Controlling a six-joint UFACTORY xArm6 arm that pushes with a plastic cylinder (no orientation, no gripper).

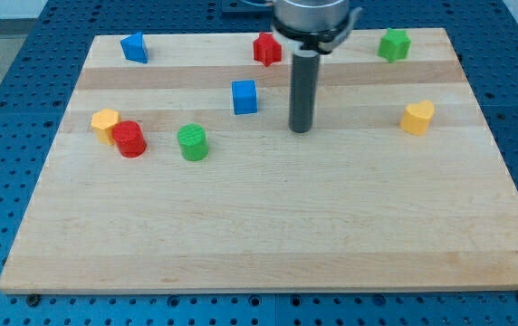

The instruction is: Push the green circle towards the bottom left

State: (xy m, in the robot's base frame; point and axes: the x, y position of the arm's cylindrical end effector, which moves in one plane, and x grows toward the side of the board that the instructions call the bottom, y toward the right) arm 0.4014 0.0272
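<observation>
The green circle (192, 142) stands on the wooden board (268, 226), left of the middle. My tip (302, 129) rests on the board well to the right of the green circle and slightly higher in the view, not touching it. A blue cube (244, 97) lies between them, nearer the view's top. A red circle (130, 139) and a yellow block (105, 122) sit just left of the green circle.
A blue block (134, 46) is at the top left, a red star-like block (266, 49) at the top middle, a green block (393, 44) at the top right and a yellow heart (417, 117) at the right.
</observation>
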